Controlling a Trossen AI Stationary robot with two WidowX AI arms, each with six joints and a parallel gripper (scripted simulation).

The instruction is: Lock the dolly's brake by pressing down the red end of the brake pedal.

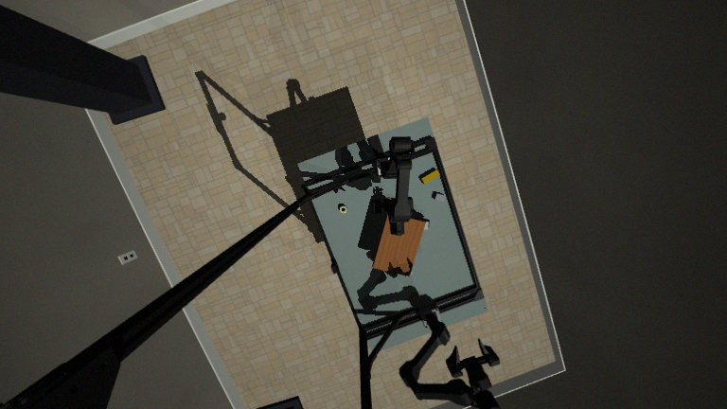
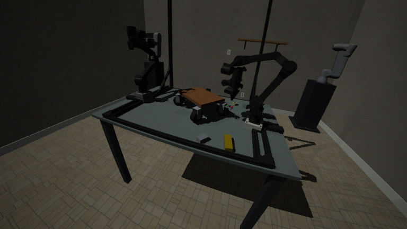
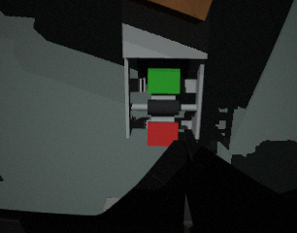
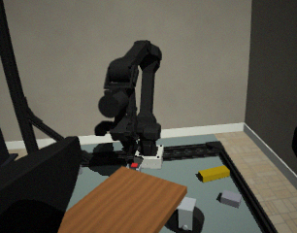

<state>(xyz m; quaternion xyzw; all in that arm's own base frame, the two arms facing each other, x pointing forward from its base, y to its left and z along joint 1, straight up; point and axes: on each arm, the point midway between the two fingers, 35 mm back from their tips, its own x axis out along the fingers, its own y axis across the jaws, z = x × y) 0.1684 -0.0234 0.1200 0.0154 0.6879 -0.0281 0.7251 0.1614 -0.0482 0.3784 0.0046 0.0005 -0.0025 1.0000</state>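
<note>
The dolly has a brown wooden deck (image 1: 398, 246) (image 2: 204, 96) on black casters and stands mid-table. In the left wrist view the brake pedal sits in a grey caster bracket, with its green end (image 3: 164, 80) toward the deck and its red end (image 3: 163, 134) toward me. My left gripper (image 3: 182, 149) is shut and empty. It points down, with its tip at the near edge of the red end; I cannot tell if it touches. The left gripper hangs over the pedal (image 2: 229, 105) beside the dolly (image 2: 232, 94). My right gripper (image 2: 132, 38) (image 1: 471, 362) is open, raised high and far from the dolly.
A yellow block (image 2: 228, 141) and a small grey block (image 2: 203, 138) lie near the table's front rail. A small ring (image 1: 341, 208) lies on the mat beside the dolly. Black rails and gantry posts frame the table.
</note>
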